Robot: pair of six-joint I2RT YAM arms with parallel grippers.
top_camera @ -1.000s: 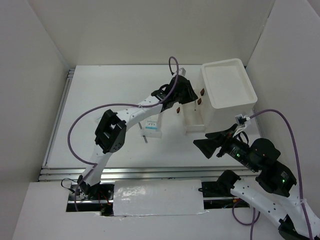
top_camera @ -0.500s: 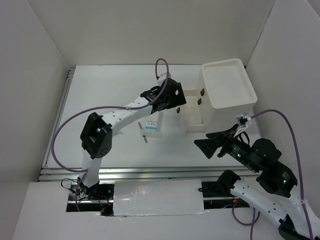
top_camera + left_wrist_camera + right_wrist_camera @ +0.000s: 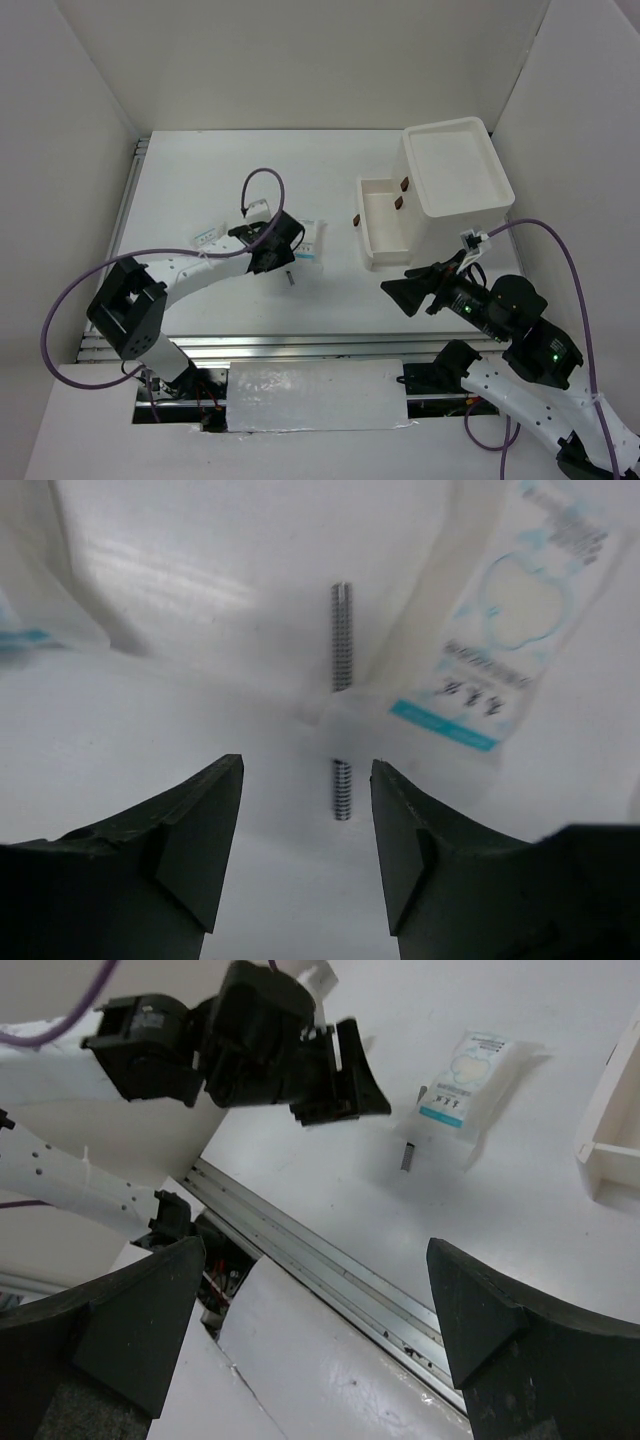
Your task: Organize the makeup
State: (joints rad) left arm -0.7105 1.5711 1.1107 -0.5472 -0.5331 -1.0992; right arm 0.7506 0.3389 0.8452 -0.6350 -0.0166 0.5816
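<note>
Dark pencil (image 3: 341, 640): I see it lying on the table (image 3: 200, 190), in the middle of the left wrist view. Its midsection is hidden by a pale strip at the corner of a packet (image 3: 500, 610).
Left gripper (image 3: 305, 770): jaws apart with nothing between them. It sits low over the table, and the pencil lines up with the gap.
Packet: flat on the table at the centre of the top view, just right of the left gripper.
Second packet (image 3: 208, 236): left of centre in the top view, beside the left arm.
Right gripper (image 3: 405, 292): I read it as spread wide and empty, lower right of the top view, well apart from the makeup.
Drawer (image 3: 385, 225): stands open to the left of the box (image 3: 455, 175), upper right. The small brown pieces (image 3: 398, 203) at its edges are too small for me to name.
</note>
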